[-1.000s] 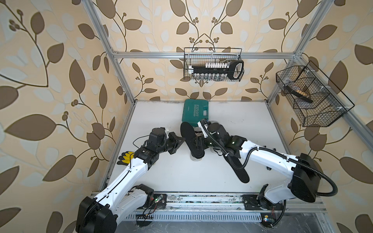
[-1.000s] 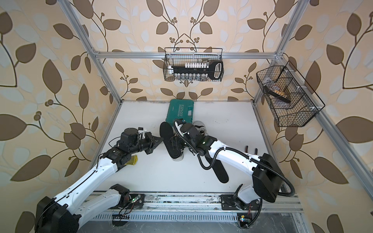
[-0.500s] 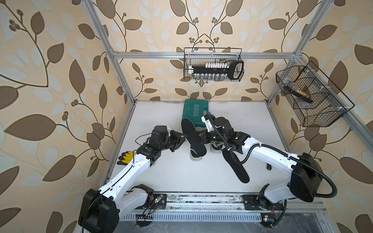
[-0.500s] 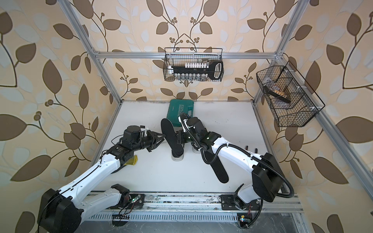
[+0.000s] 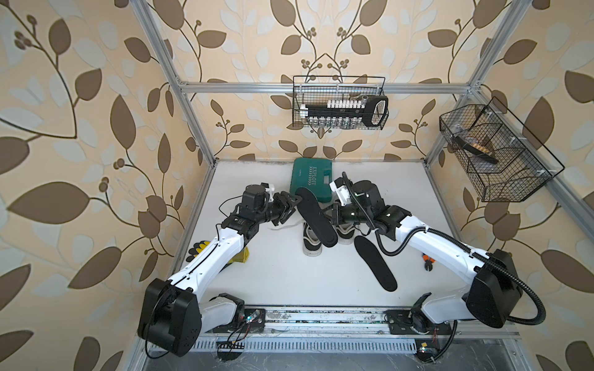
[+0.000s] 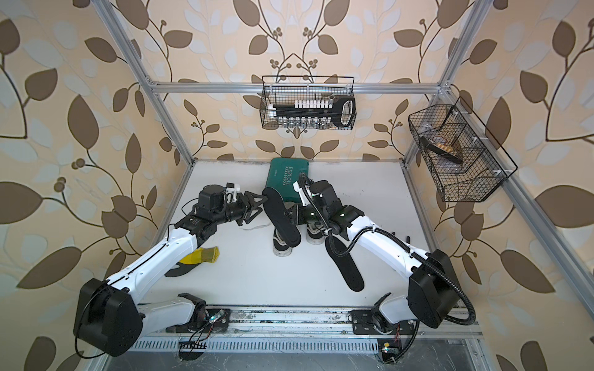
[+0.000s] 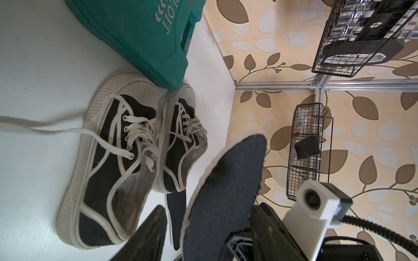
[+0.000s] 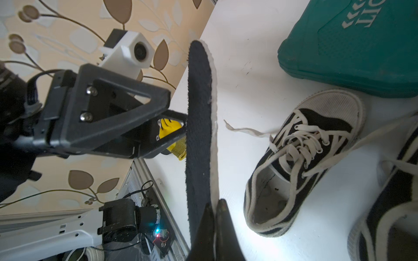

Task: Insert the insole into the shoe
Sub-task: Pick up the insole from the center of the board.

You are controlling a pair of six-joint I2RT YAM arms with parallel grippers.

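Nearest the rail, a spare insole point(image 5: 374, 268) is lying flat on the table point(image 5: 273, 282), with orange-handled pliers point(image 5: 427, 261) beside our right arm and a yellow glove point(image 6: 205, 255) beside our left, and none of them is crowding the work. Just past them we are holding the insole point(image 5: 315, 221) in the air, tipped on edge above the shoe point(image 8: 294, 162), whose mouth is looking empty. Our right gripper point(image 8: 214, 212) is pinching one long edge of it, jaws pressed together on it. Our left gripper point(image 5: 293, 207) is standing with jaws spread at the insole's far end, and we cannot tell whether they are touching it. What is worrying us is that one-sided pinch: the insole is looking soft, so it may be twisting or drooping as we are lowering it, and its tip may be catching on the collar or folding under. The laces point(image 7: 140, 135) are crossing the throat and narrowing the opening, and the second shoe point(image 7: 181, 144) is sitting close beside the first, leaving little room for our fingers. Farther back, a green case point(image 5: 311, 176) is sitting just at the toes. Beyond it, two wire baskets point(image 5: 339, 102) are hanging on the walls, well clear.
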